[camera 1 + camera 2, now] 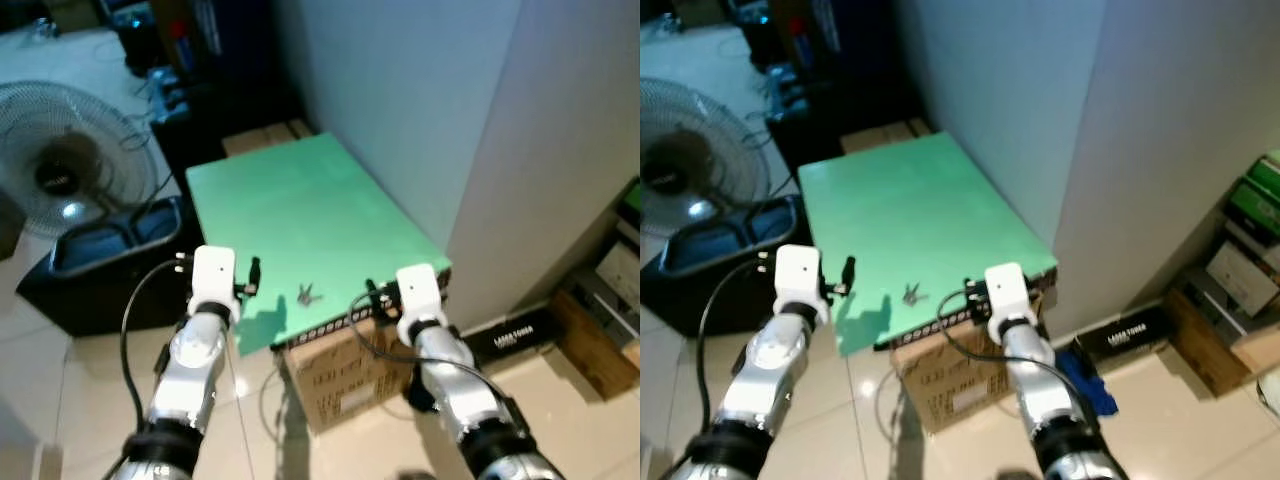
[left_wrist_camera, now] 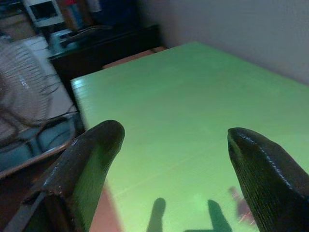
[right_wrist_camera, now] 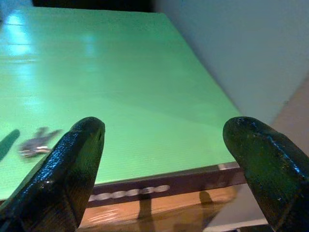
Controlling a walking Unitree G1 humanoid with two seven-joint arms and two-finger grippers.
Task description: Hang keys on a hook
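Two tools hover at the green worktop's [image 1: 300,200] near edge, keys [image 1: 309,294] between them; left tool [image 2: 169,159] gapes wide; right tool [image 3: 164,159] likewise wide, keys lying flat beside it; fingers may skid them off.

A green tabletop [image 1: 300,210] is set against a pale grey wall [image 1: 400,90]. The tabletop is supported by a cardboard box [image 1: 345,385] standing on a floor [image 1: 90,390] of light glossy tiles. A round fan [image 1: 60,160] is positioned to the left, with a dark bin [image 1: 100,265] below it beside the table. A dark cabinet [image 1: 215,70] is located behind the table's far end. Boxes [image 1: 610,300] are stacked at the right, and a flat black box [image 1: 520,335] lies on the floor at the wall's corner. Light is reflected from the tiles.
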